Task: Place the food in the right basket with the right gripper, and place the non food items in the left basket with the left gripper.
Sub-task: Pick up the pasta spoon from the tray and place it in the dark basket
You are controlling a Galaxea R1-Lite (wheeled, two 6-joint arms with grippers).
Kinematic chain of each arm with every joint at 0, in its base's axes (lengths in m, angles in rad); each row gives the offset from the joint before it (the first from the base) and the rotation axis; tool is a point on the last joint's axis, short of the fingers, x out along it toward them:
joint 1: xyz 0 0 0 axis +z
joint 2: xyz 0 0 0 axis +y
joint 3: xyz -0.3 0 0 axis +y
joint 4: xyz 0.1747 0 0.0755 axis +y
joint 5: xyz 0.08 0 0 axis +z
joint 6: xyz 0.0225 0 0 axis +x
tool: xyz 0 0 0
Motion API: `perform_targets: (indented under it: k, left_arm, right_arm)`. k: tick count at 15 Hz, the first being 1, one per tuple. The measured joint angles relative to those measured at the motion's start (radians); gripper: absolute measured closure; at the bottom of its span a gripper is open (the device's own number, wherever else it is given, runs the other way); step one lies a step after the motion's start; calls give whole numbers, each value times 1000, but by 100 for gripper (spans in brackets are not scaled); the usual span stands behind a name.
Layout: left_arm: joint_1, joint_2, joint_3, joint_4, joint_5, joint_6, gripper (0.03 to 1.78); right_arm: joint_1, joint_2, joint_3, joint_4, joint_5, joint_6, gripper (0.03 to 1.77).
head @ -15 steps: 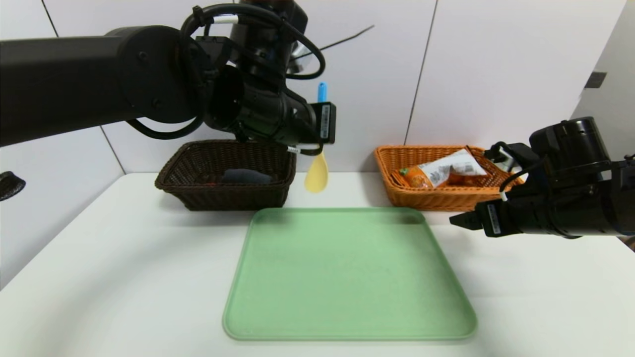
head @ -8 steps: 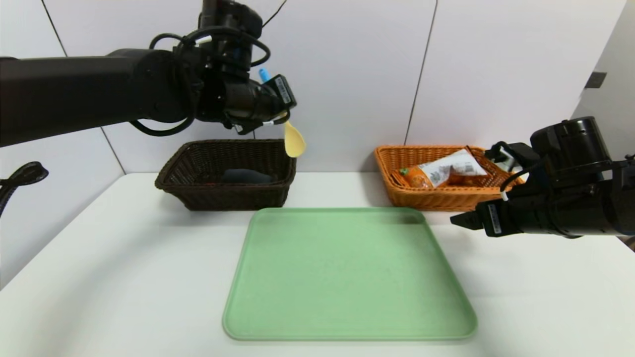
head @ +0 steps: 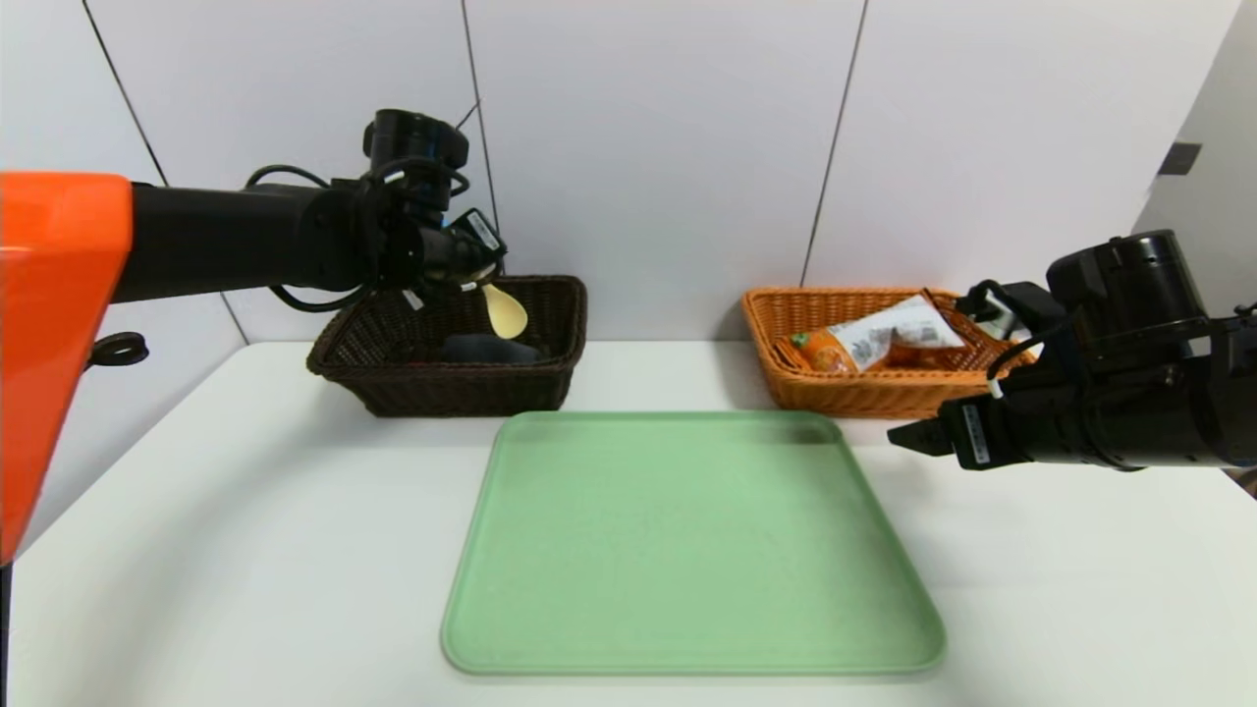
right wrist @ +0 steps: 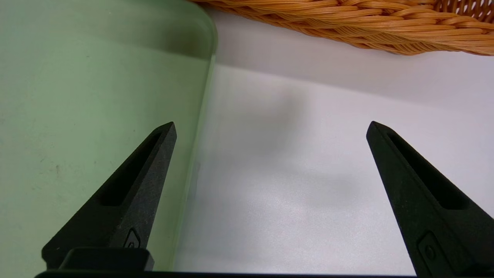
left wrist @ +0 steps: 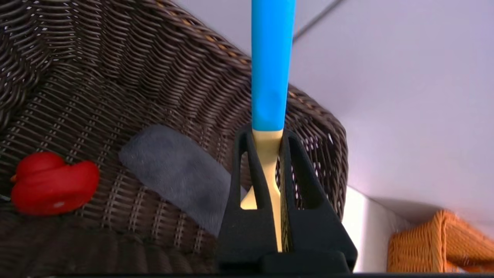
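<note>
On the white table [head: 245, 550] I have the light-green rectangular tray [head: 687, 540], the largest thing standing there. Behind its left corner sits the dark-brown woven wicker basket [head: 447, 393], and behind its right corner the orange-brown woven wicker basket [head: 864, 401].

In the orange-brown basket I see a white-and-orange plastic food packet [head: 884, 334]. My right gripper [right wrist: 271, 129] is parked near that basket's front, above the table beside the tray, its jaws spread wide with nothing between them.

The long spoon with a bright-blue handle and cream-yellow bowl [left wrist: 269, 88] is clenched in the jaws of my left gripper [left wrist: 267, 135], over the dark basket. The jaws pinch its cream neck just beside the end of the blue handle; the handle extends past the fingertips on one side, the bowl hangs down on the other.

Inside the dark basket lie a dark-grey, soft-looking oblong item [left wrist: 177, 173] and, near it, a small glossy red duck-shaped toy [left wrist: 54, 185].
</note>
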Motion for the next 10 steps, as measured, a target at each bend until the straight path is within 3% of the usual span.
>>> perform_targets:
  k: [10]
  left_arm:
    - [58,56,22,-10,-2,-31,171]
  right_arm:
    - [2,-10,13,0,-1,-2,10]
